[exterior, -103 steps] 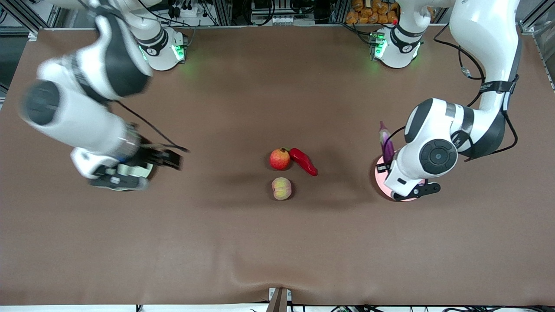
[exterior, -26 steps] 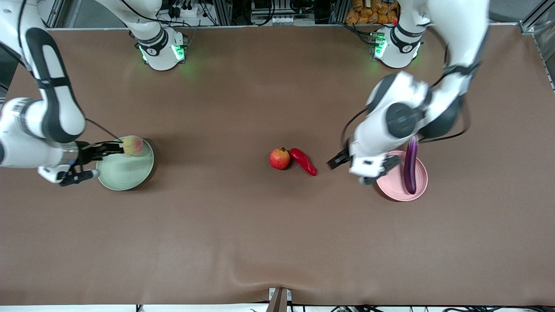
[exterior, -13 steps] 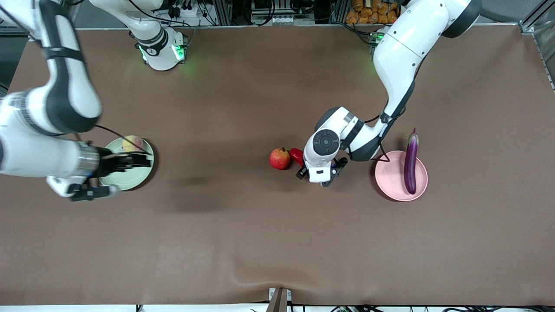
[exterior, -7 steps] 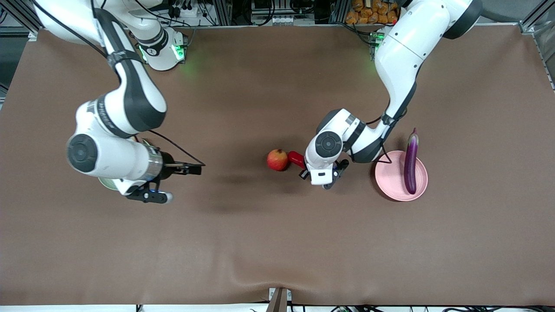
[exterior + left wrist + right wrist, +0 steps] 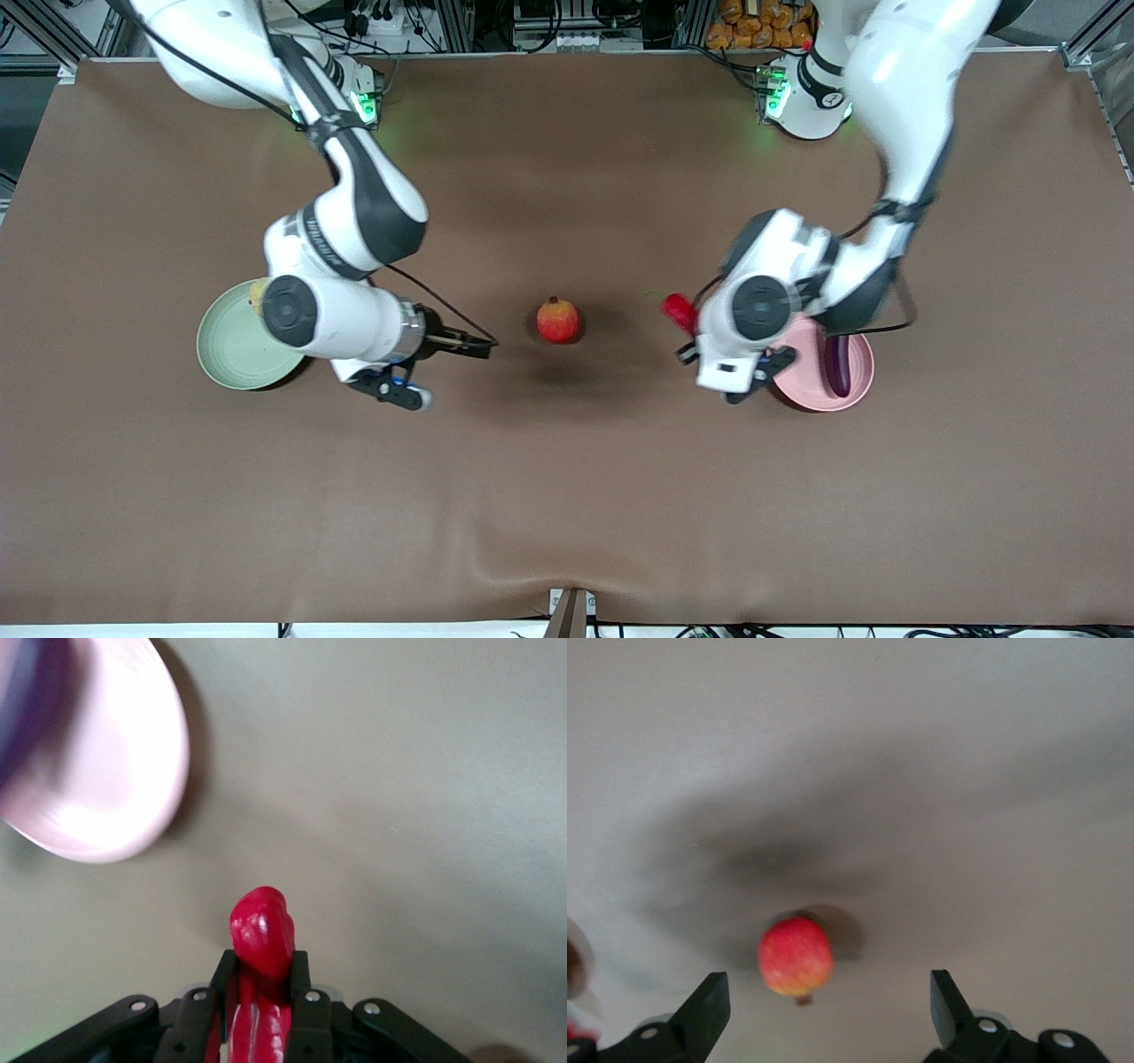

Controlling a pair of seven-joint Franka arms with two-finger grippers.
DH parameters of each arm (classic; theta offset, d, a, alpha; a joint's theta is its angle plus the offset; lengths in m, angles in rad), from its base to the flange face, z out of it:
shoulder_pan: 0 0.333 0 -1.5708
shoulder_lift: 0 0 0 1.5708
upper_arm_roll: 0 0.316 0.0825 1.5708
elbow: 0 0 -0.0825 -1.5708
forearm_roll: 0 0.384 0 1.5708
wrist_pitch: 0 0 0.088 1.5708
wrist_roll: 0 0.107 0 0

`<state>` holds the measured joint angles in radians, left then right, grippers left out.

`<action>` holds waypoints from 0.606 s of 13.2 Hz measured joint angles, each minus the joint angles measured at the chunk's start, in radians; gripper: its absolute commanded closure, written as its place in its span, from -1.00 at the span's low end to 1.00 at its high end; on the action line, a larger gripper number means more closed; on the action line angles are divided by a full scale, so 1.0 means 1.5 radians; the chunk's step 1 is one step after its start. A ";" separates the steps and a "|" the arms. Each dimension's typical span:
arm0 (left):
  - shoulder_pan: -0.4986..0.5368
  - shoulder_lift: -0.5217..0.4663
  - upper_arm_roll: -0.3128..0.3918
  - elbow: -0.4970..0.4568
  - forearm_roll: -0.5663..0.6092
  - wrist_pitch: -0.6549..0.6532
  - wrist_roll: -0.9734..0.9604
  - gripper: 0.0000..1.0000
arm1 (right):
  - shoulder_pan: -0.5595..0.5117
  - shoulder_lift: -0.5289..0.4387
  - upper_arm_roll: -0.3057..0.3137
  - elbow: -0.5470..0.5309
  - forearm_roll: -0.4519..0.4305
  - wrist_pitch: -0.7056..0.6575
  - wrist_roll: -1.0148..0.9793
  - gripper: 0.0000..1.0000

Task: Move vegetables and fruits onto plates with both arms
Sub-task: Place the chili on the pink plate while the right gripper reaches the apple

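Your left gripper (image 5: 263,1010) has its jaws pinching the red chili pepper (image 5: 261,943), up in the air over bare table (image 5: 567,496) beside the pink plate (image 5: 811,394). The eggplant (image 5: 838,365) lies on that plate, mostly hidden under the arm. Your right gripper (image 5: 830,1014) hangs over the table with jaws spread wide and empty, near the red round fruit (image 5: 558,320) mid-table. What looks like the peach (image 5: 257,295) sits on the green plate (image 5: 230,350).

A brown cloth (image 5: 567,496) covers the bench, straight along the edge nearest the front camera. Along the bench's top edge stand metal frame posts (image 5: 454,25), cables (image 5: 372,18) and a heap of orange items (image 5: 753,22).
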<state>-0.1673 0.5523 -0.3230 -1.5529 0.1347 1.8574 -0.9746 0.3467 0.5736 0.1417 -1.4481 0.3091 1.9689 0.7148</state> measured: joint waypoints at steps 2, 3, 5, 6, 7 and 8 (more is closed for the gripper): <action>0.061 -0.032 0.000 -0.006 0.000 -0.035 0.182 1.00 | 0.037 0.019 0.000 0.000 0.000 0.048 0.066 -1.00; 0.088 -0.036 0.000 -0.015 0.001 -0.037 0.252 1.00 | 0.050 0.028 0.000 0.000 0.000 0.061 0.086 -1.00; 0.140 -0.034 0.001 -0.041 0.002 -0.030 0.369 1.00 | 0.063 0.039 -0.001 0.001 0.001 0.074 0.098 -1.00; 0.164 -0.033 0.001 -0.057 0.002 -0.011 0.410 1.00 | 0.068 0.042 0.000 0.001 0.001 0.082 0.101 -1.00; 0.181 -0.031 0.001 -0.076 0.002 0.017 0.437 1.00 | 0.076 0.047 0.000 0.001 0.001 0.095 0.113 -1.00; 0.189 -0.029 0.001 -0.093 0.003 0.043 0.454 1.00 | 0.085 0.052 0.000 0.001 0.001 0.111 0.127 -1.00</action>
<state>0.1168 0.5083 -0.3214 -1.6926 0.1398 1.9226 -0.2937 0.4739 0.6508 0.1413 -1.4465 0.3107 2.1357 0.9048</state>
